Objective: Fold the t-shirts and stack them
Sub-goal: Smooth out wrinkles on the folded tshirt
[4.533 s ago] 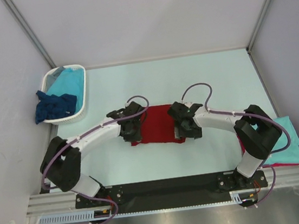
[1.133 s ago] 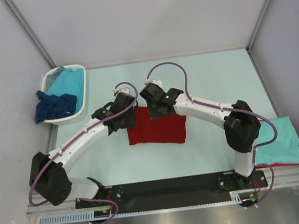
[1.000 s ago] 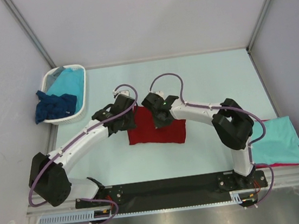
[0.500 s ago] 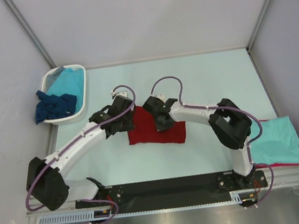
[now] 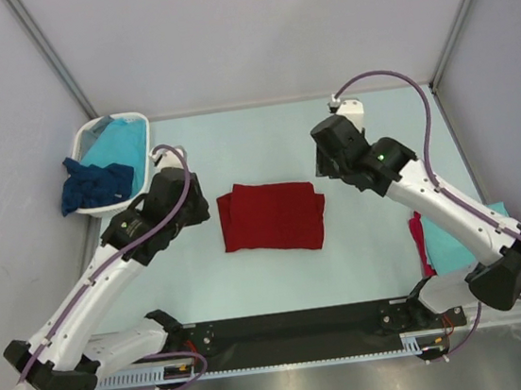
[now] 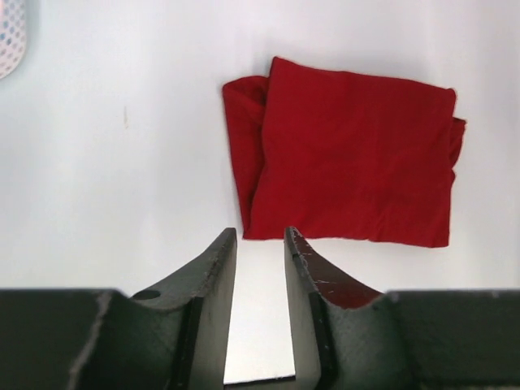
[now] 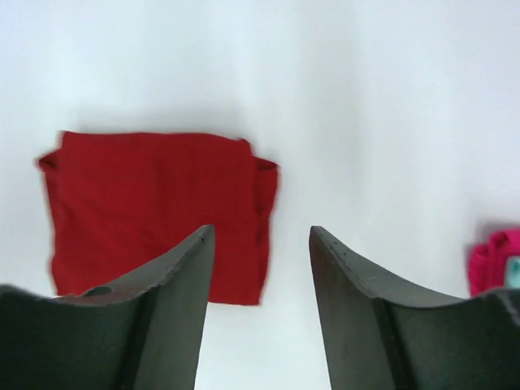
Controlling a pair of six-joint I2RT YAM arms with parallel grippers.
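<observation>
The dark red t-shirt (image 5: 273, 216) lies folded into a rectangle on the table's middle; it also shows in the left wrist view (image 6: 349, 158) and the right wrist view (image 7: 154, 207). My left gripper (image 5: 182, 205) hangs above the table left of the shirt, its jaws (image 6: 258, 237) a little apart and empty. My right gripper (image 5: 331, 153) hangs above the table behind and to the right of the shirt, open and empty (image 7: 262, 231). A turquoise shirt (image 5: 122, 139) and a dark navy shirt (image 5: 96, 184) are in the basket.
The white plastic basket (image 5: 145, 185) stands at the back left; the navy shirt hangs over its rim. A folded turquoise shirt (image 5: 453, 249) on a red one (image 5: 417, 233) lies at the near right, partly behind the right arm. Grey walls enclose the table.
Both grippers have let go of the red shirt and risen away from it, the left one to the left, the right one to the back right. The shirt lies free.
</observation>
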